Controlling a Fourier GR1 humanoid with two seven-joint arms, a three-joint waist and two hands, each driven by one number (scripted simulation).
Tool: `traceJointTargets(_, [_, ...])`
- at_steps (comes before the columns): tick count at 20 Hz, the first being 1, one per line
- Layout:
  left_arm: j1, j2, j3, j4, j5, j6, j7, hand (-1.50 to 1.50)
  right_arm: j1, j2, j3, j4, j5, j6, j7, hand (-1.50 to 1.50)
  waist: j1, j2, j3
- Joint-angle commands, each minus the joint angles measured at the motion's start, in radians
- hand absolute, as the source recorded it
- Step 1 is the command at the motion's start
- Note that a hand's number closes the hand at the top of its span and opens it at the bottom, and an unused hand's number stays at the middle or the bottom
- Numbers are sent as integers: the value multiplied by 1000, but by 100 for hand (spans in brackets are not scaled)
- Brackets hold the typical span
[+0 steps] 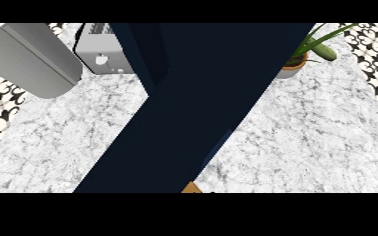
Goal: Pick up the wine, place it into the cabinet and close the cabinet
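Note:
The dark navy cabinet [214, 80] fills the middle of the head view, running from the top edge down to the bottom left. A vertical panel edge [153, 65] shows on its left side; I cannot tell whether the door stands open or closed. No wine bottle is visible. A grey rounded object stands in the upper left corner. Neither black hand shows anywhere.
A silver toaster [100, 55] stands at the back, left of the cabinet. A potted green plant [306, 55] sits at the back right. The white marble counter [310, 140] shows on both sides. A small tan corner [192, 187] peeks in at the bottom.

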Motion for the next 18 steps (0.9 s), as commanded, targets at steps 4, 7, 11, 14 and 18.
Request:
traceJointTargets(4, [47,15,137,-30,88,-86,64,-150,-315,4,-71,307,-42,-218,-62,150,9,7,2])
traceJointTargets(7, [75,3,191,27,101,-194,56,-150,-435,4,-128,364,-60,-236,-32,150,3,5,1])
traceJointTargets(11, [82,-16,223,3,103,-199,97,-150,-511,4,-216,529,-108,-198,-99,150,-4,9,2])
traceJointTargets(14, [90,-29,262,21,106,-232,126,-150,-575,4,-268,602,-114,-188,-112,150,-9,7,2])
traceJointTargets(18, [7,-28,219,35,99,-198,195,-150,-601,-6,-342,762,-92,-121,-257,150,-21,13,2])
